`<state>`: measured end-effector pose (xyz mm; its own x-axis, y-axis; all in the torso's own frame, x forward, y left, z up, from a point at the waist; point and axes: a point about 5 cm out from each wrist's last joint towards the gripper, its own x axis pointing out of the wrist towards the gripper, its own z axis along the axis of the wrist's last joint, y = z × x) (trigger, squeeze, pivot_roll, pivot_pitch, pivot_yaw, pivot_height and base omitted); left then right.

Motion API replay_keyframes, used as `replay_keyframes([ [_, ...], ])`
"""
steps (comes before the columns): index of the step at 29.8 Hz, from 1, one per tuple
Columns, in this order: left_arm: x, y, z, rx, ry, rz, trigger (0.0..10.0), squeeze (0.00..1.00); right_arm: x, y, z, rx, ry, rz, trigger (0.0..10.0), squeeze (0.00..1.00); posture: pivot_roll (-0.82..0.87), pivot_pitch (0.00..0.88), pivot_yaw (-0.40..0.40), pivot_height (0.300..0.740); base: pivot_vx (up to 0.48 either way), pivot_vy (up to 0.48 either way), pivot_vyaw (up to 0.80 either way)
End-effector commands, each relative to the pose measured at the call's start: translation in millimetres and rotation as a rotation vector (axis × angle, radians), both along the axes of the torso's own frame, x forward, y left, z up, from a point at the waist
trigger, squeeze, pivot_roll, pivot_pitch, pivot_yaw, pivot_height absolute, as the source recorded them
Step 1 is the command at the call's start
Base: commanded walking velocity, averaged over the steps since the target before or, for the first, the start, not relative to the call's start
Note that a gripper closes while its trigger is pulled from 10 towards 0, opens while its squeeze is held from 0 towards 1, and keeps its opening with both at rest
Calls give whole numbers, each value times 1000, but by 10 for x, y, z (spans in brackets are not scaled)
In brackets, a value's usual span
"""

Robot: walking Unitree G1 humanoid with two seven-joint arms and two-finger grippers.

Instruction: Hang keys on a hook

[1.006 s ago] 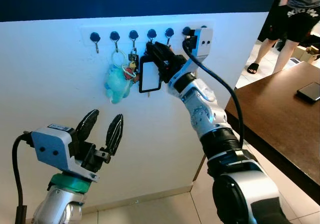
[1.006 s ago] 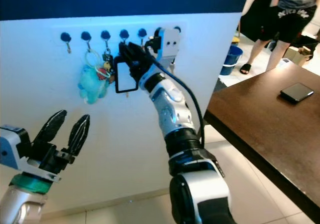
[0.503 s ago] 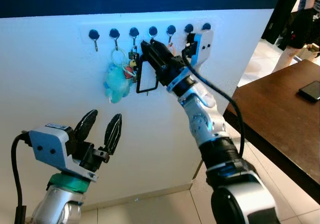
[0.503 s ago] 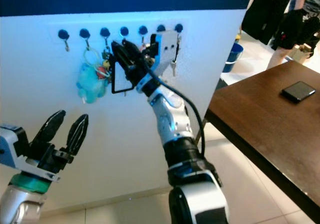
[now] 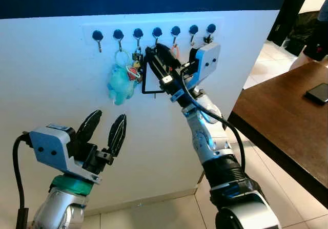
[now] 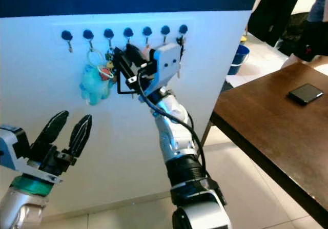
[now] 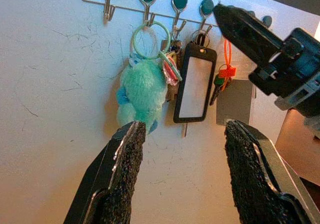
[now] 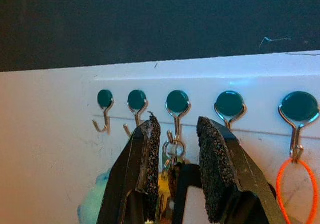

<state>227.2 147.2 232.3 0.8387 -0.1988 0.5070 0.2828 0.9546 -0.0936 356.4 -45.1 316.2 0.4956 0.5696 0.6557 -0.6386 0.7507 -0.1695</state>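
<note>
A row of dark-capped hooks (image 5: 137, 34) runs along the white wall. A black-framed key tag (image 7: 194, 86) hangs straight by its ring from the fourth hook (image 7: 206, 7), beside a teal plush keychain (image 5: 119, 85) and a bunch of keys. My right gripper (image 5: 154, 50) is up at the hook row, open. In the right wrist view its fingers (image 8: 147, 169) straddle a key ring (image 8: 172, 149) and the tag's top without pinching them. My left gripper (image 5: 109, 116) is held open low and to the left, well short of the wall.
An orange loop with a green key (image 7: 226, 71) hangs on the hook to the right of the tag. A brown table (image 5: 292, 116) with a phone (image 5: 318, 92) stands at the right. A person (image 5: 320, 39) is at the right edge, and a blue bucket (image 6: 237, 60) is behind.
My right gripper was already at the hooks with the tag, turned its wrist and let go; the tag now hangs by itself. The person moved off to the right. My left arm stayed put.
</note>
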Motion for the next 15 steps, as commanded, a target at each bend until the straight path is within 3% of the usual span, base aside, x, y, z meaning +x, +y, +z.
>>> replay_keyframes([
  [1, -1, 34, -24, -2, 9, 23, 10000, 0, -51, 30, -50, -17, -22, 9, 10000, 0, -191, 79, 74, 740, 0, 0, 0],
  [5, 8, 58, -43, -2, 14, 39, 10000, 0, -99, 9, -124, -5, -23, 9, 10000, 0, -191, 75, 77, 740, 0, 0, 0],
  [6, 15, 68, -75, -2, 23, 47, 10000, 0, -167, -52, -259, -4, -12, -3, 10000, 0, -189, 72, 80, 740, 0, 0, 0],
  [12, 21, 87, -120, 13, 40, 63, 10000, 0, -184, -91, -382, -30, 29, -23, 10000, 0, -190, 69, 83, 740, 0, 0, 0],
  [14, 34, 97, -171, 30, 66, 77, 10000, 0, -195, -122, -478, -42, 65, -33, 10000, 0, -192, 74, 87, 740, 0, 0, 0],
  [15, 59, 130, -269, 35, 114, 124, 10000, 0, -211, -179, -648, -58, 130, -53, 10000, 0, -190, 68, 92, 740, 0, 0, 0],
])
